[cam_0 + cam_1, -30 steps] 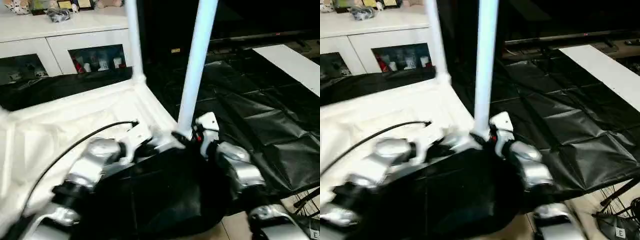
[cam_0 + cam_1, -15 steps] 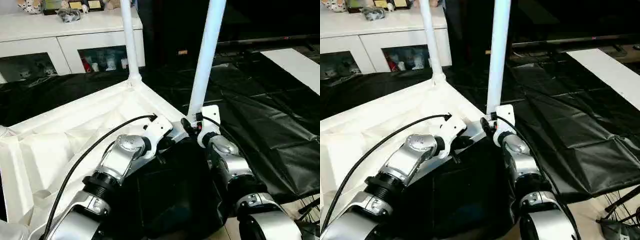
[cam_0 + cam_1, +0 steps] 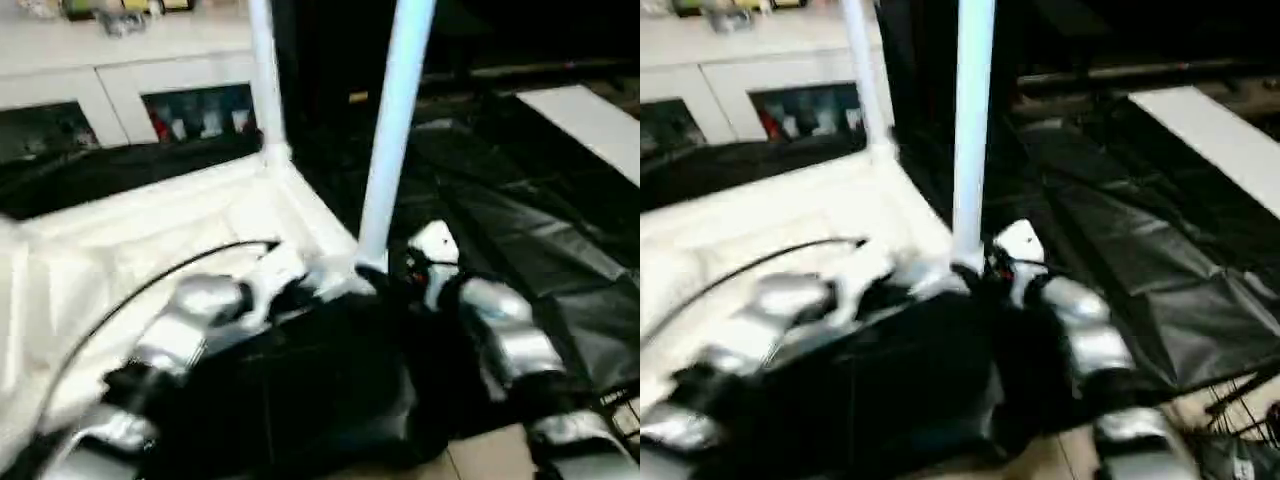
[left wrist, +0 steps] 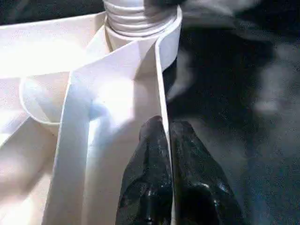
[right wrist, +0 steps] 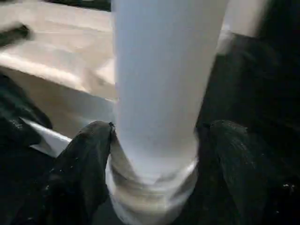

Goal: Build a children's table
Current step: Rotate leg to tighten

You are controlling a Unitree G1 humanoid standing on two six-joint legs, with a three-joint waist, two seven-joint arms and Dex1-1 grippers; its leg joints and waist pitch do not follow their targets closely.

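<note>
The white tabletop (image 3: 120, 250) lies upside down. Two white legs stand up from its corner sockets, a near leg (image 3: 395, 130) and a far leg (image 3: 263, 70). My left gripper (image 4: 166, 124) is shut on the thin upright rim of the tabletop, just beside the near corner socket (image 4: 140, 18). My right gripper (image 5: 157, 129) is open and straddles the base of the near leg (image 5: 159, 84). One of its black fingers (image 5: 86, 159) stands on each side of the leg, and a dark gap shows on one side.
A white cabinet (image 3: 120, 90) with glass doors stands at the back left. Black sheeting (image 3: 520, 220) covers the table to the right. A white board (image 3: 590, 120) lies at the far right. A black cable (image 3: 150, 285) runs over my left forearm.
The head camera has shifted and tilted. Both grippers stay at the near corner, and the near leg still stands in its socket. My right wrist sits slightly farther from the leg.
</note>
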